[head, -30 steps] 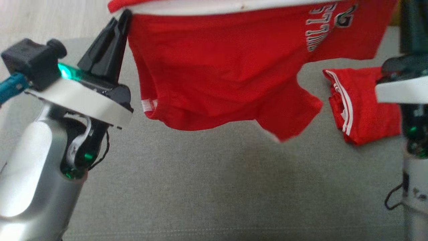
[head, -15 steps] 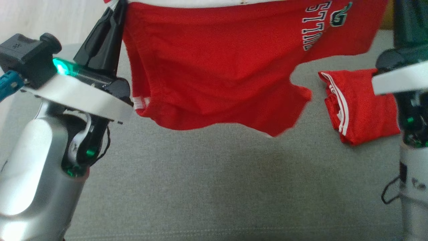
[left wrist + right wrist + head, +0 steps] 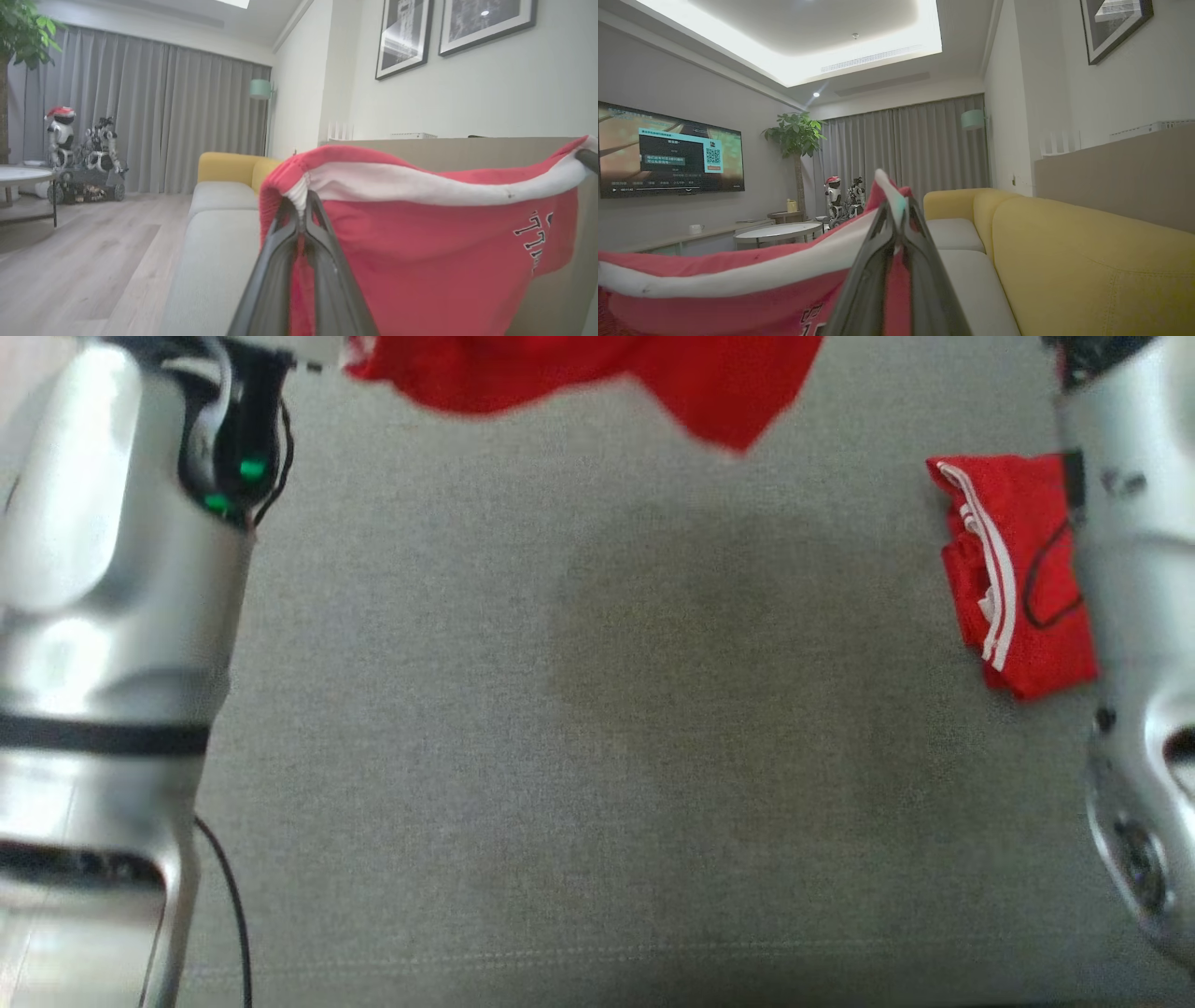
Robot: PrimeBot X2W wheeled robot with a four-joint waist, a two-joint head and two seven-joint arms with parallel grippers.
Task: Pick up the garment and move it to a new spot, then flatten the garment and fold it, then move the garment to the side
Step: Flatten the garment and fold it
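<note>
My left hand (image 3: 302,200) pinches one waistband corner of the red garment (image 3: 420,242). My right hand (image 3: 896,207) pinches a leg-hem corner; the cloth hangs between them.

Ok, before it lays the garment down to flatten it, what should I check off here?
1. Left gripper shut on the waist end of the garment's white side stripe: ok.
2. Right gripper shut on the stripe's leg-hem end: ok.
3. Side stripe stretched between them: ok, slight sag.
4. Lower edge hanging above the sofa seat: ok.
5. Landing spot mid-seat free of the folded red garment: ok, it lies to the robot's right.
6. Legs hanging untwisted: cannot tell.
</note>
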